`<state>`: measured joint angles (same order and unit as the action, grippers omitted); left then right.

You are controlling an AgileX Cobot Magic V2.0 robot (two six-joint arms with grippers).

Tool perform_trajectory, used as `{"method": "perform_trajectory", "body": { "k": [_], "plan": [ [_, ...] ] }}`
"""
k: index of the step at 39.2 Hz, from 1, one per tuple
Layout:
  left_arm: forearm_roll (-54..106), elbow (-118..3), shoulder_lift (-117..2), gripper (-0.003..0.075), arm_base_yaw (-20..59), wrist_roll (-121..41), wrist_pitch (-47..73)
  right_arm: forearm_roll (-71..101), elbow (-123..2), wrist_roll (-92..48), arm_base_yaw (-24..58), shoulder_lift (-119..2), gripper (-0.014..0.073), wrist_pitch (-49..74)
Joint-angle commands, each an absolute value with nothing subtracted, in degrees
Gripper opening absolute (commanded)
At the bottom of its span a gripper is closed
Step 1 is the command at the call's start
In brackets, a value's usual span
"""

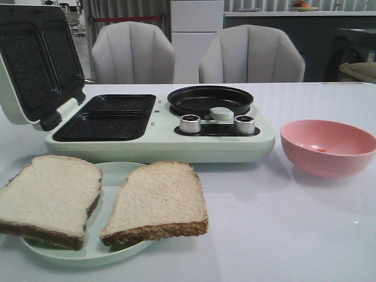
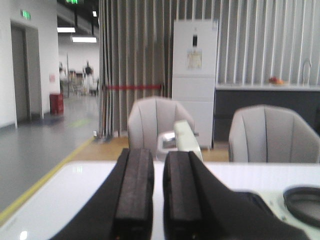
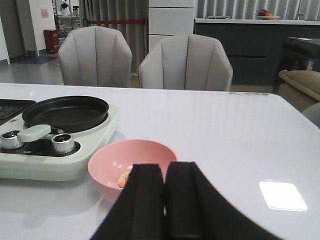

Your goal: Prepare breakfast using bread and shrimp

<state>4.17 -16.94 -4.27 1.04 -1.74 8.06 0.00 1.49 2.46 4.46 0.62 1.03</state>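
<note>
a: left to right, what's up?
b: both bread slices (image 1: 155, 202) wait on the plate (image 1: 88, 252). shrimp (image 3: 123, 179) sits in the pink bowl (image 1: 346, 158). my left gripper (image 2: 158, 200) and right gripper (image 3: 165, 200) are partly closed, empty.
a: risk?
b: that tiny shrimp could slip my pinch.

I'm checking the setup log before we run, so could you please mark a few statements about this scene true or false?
1. Two slices of bread lie on the plate. True.
2. The shrimp sits in the round pan. False: it is in the pink bowl.
3. The sandwich maker's lid is open. True.
4. The right gripper holds a slice. False: it is partly closed on nothing.
</note>
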Motion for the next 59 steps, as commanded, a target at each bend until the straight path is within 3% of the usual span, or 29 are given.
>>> {"method": "perform_trajectory", "body": {
  "k": [1, 19, 22, 28, 31, 51, 59],
  "plan": [
    [4.4, -21.8, -8.6, 0.0185, 1.0, -1.2, 11.6, -0.8, 0.6, 2.3, 4.1, 1.8, 0.0153, -3.4],
    [4.6, -21.9, -17.0, 0.0207, 1.0, -1.2, 11.9, -0.8, 0.6, 2.3, 4.1, 1.8, 0.0153, -3.4],
    [4.5, -21.9, -17.0, 0.0279, 1.0, -1.2, 11.5, -0.8, 0.6, 2.3, 4.1, 1.8, 0.0153, -3.4],
    [4.2, -21.9, -17.0, 0.052, 1.0, -1.2, 11.8, -0.8, 0.6, 2.3, 4.1, 1.8, 0.0153, -3.4],
    [4.2, -21.9, -17.0, 0.0582, 1.0, -1.2, 12.5, -0.8, 0.6, 2.3, 4.1, 1.8, 0.0153, -3.4],
    [-2.7, -21.9, -17.0, 0.0586, 6.0, -1.2, 12.8, -0.8, 0.6, 2.3, 4.1, 1.8, 0.0153, -3.4],
    [-8.7, -21.9, -17.6, 0.0586, 11.6, -2.3, 16.1, -0.8, 0.6, 2.3, 4.1, 1.8, 0.0153, -3.4]
  ]
}}
